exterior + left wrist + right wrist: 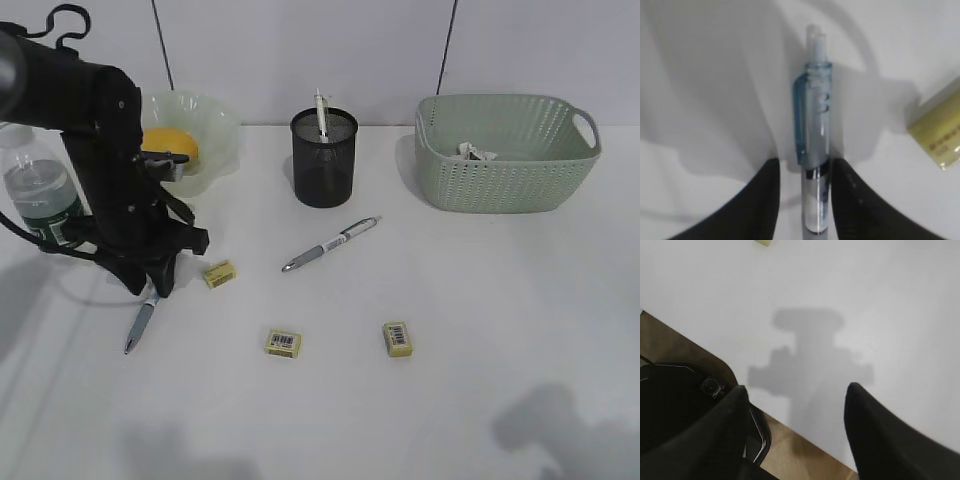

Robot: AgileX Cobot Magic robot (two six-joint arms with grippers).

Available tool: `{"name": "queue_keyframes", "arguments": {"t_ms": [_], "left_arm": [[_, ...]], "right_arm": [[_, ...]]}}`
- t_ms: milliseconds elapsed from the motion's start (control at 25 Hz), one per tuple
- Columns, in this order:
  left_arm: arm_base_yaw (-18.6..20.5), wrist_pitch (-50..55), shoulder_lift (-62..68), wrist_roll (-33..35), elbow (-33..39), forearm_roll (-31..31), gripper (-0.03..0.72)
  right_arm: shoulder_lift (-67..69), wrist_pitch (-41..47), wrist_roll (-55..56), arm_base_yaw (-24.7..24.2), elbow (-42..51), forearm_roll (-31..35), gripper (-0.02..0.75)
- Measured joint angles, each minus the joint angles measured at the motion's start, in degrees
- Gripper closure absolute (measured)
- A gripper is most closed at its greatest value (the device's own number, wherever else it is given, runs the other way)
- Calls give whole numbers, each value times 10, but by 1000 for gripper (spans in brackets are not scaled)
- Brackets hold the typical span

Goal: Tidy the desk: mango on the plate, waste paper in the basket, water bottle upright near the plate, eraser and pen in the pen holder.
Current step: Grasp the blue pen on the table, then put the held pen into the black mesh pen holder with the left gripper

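Observation:
My left gripper (155, 285) is down on the desk (450, 380), its jaws straddling the upper barrel of a clear blue pen (815, 125). The right finger (850, 200) touches the barrel, a narrow gap shows on the other side, and the pen lies flat. A second pen (330, 244) lies mid-desk and a third stands in the pen holder (323, 160). The mango (170, 146) sits on the plate (215, 130). The water bottle (40, 195) stands upright behind my left arm. Waste paper (476, 152) lies in the basket (505, 160). My right gripper (795, 392) hangs open and empty above the desk's near edge.
Three yellow erasers lie on the desk: one (220, 273) beside my left gripper, also seen as eraser (937, 135), and two nearer the front (284, 342) (398, 338). Below the desk edge in the right wrist view are wooden floor and a black chair base (680, 405).

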Motion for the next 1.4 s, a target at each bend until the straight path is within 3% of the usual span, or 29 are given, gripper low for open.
{"name": "queue_keyframes", "arguments": {"t_ms": [280, 600, 960, 1160, 1400], "left_arm": [[2, 7, 1, 0, -2, 8, 584], [2, 33, -10, 0, -23, 7, 584], [2, 41, -83, 1, -171, -11, 584], [-7, -43, -87, 25, -236, -56, 584], [-35, -199, -87, 43, -242, -77, 584]], "right_arm": [[0, -1, 0, 0, 0, 0, 260], [0, -1, 0, 0, 0, 0, 260], [0, -1, 0, 0, 0, 0, 260], [0, -1, 0, 0, 0, 0, 260], [0, -1, 0, 0, 0, 0, 260]]}}
